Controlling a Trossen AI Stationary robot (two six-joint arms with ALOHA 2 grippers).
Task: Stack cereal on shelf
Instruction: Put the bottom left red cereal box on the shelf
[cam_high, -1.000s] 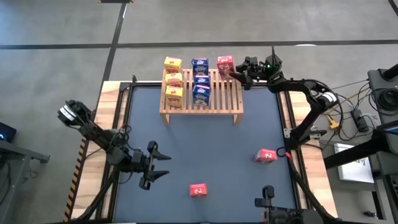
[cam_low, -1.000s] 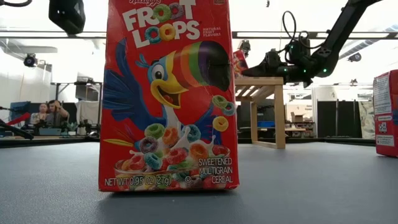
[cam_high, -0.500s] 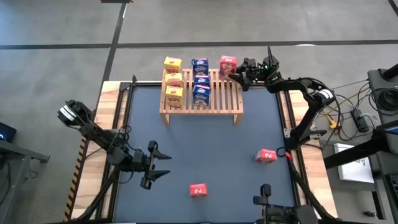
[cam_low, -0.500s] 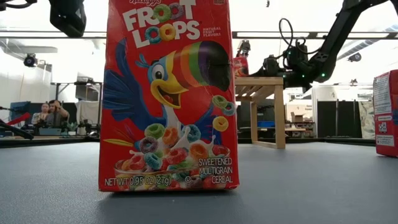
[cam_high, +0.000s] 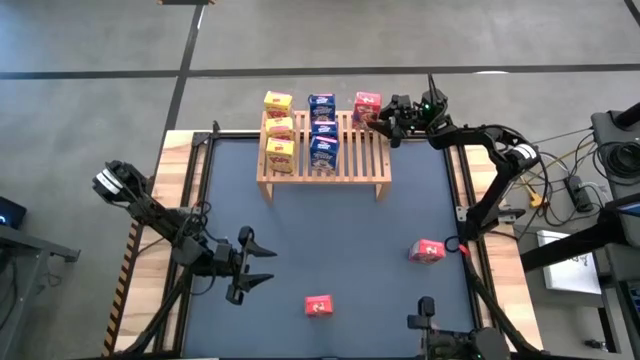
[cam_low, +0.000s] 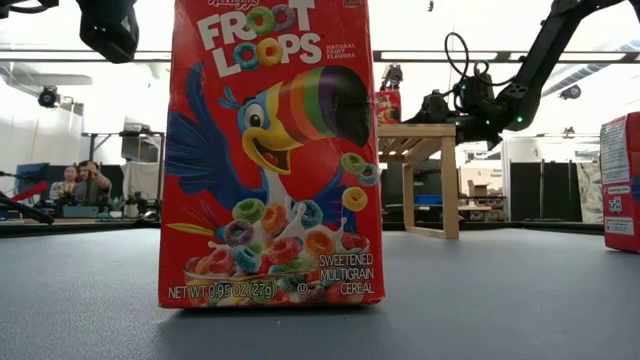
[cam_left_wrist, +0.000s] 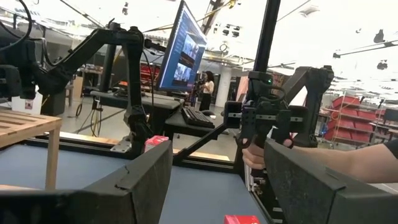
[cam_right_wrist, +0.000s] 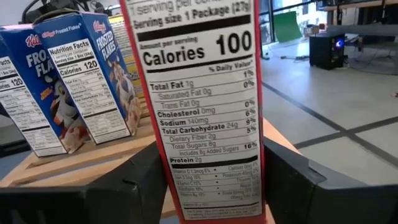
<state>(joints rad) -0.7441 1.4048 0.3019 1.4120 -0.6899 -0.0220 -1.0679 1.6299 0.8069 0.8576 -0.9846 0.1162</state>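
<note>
High view, upper right: the right pincer (cam_high: 378, 117) is parting around the red cereal box (cam_high: 364, 103) on the shelf (cam_high: 372, 160) and should be withdrawing straight.

The shelf (cam_high: 323, 150) stands at the table's (cam_high: 330, 230) far edge. On the shelf, three cereal boxes (cam_high: 279, 128) line its left end and three Frosted Flakes boxes (cam_high: 322, 130) its middle. One box (cam_high: 365, 104) stands at the shelf's far right corner. Two Froot Loops boxes rest on the table, well in front of the shelf: one (cam_high: 427, 250) toward the right, one (cam_high: 318, 306) nearer the front edge.
</note>
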